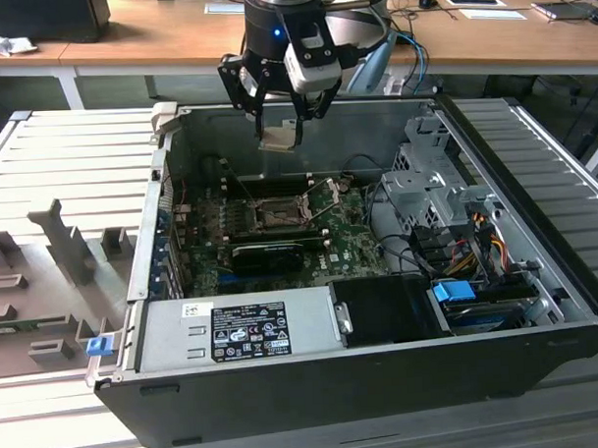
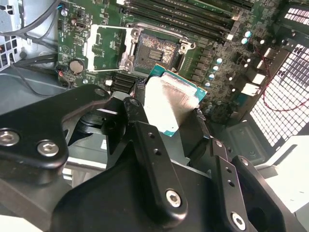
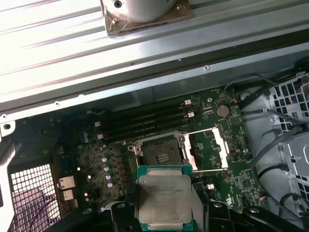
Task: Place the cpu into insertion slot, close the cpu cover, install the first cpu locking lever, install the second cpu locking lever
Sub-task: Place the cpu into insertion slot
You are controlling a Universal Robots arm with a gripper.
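My gripper (image 1: pixel 278 115) hangs above the open computer case, shut on the cpu (image 1: pixel 279 136), which it holds by two opposite edges with the silvery face showing in both wrist views (image 2: pixel 171 101) (image 3: pixel 164 195). On the green motherboard (image 1: pixel 354 247) below lies the insertion slot (image 1: pixel 276 217) (image 2: pixel 157 48) (image 3: pixel 161 154), open, its dark pin field bare. The cpu cover (image 2: pixel 108 48) (image 3: pixel 207 150) is swung back beside the slot on its hinge. The cpu is well above the slot and apart from it.
Beside the slot run long black memory slots (image 3: pixel 145 121), and a black graphics card (image 1: pixel 266 253) sits nearer the front. A labelled power supply (image 1: pixel 234 329) fills the case's front, a drive cage (image 1: pixel 426 190) with cables the exterior view's right. Grey fixtures (image 1: pixel 69 242) stand outside.
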